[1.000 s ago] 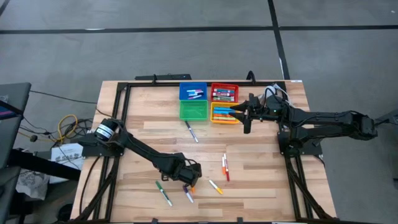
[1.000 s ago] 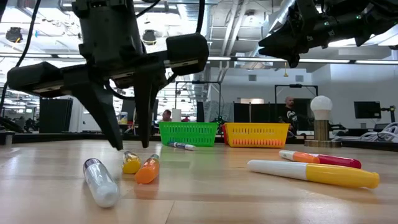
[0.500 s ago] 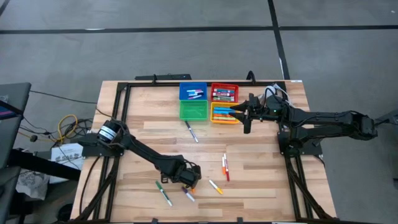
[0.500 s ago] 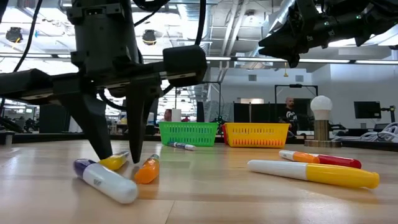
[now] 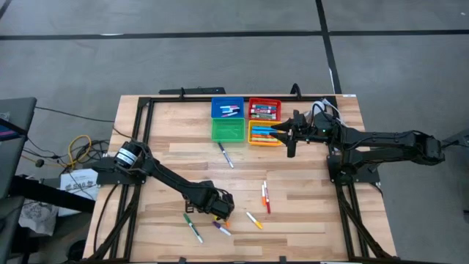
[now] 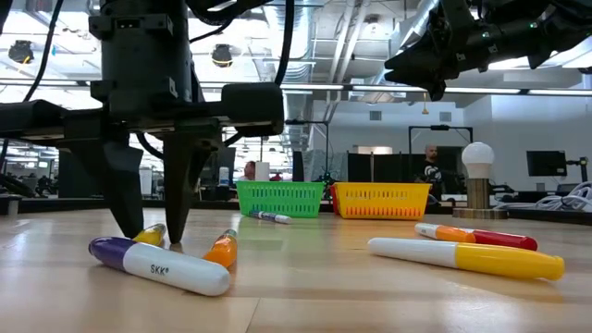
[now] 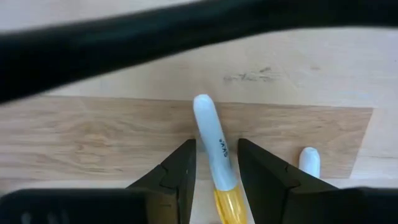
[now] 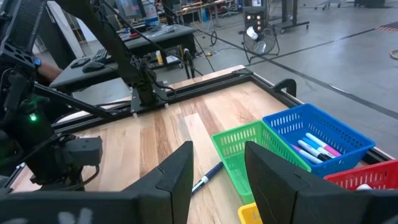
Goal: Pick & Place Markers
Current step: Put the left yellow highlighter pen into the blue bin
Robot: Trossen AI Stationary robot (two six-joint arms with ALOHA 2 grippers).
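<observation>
I work over a wooden bench (image 5: 308, 213) framed by a black rail. Seen from above, four square bins sit together toward twelve o'clock: a blue bin (image 5: 227, 108) and a red bin (image 5: 264, 109) at the far edge, a green bin (image 5: 228, 130) and a yellow bin (image 5: 262, 135) just nearer me. Markers lie in the blue, red and yellow ones.

My right gripper (image 5: 291, 136) hangs in the air at about one o'clock, over the right edge of the yellow bin, its jaws a narrow gap apart and holding nothing. My left gripper (image 5: 220, 211) is down at the bench at about seven o'clock. Its jaws stand narrowly apart, one on each side of a yellow-capped marker (image 7: 214, 149), its white barrel running out past my fingertips; I cannot tell whether they press it or only straddle it.

Touching or just beside that spot lies a purple-capped marker (image 6: 159, 265) with a white barrel, and close by it an orange-capped marker (image 6: 221, 250). A green-capped marker (image 5: 193, 226) lies at eight o'clock from my left jaws. A yellow marker (image 5: 253, 220) lies at three o'clock from them, and two red and orange markers (image 5: 265, 196) sit side by side nearer the bench's middle. One blue-tipped marker (image 5: 226, 155) lies alone just below the green bin.
</observation>
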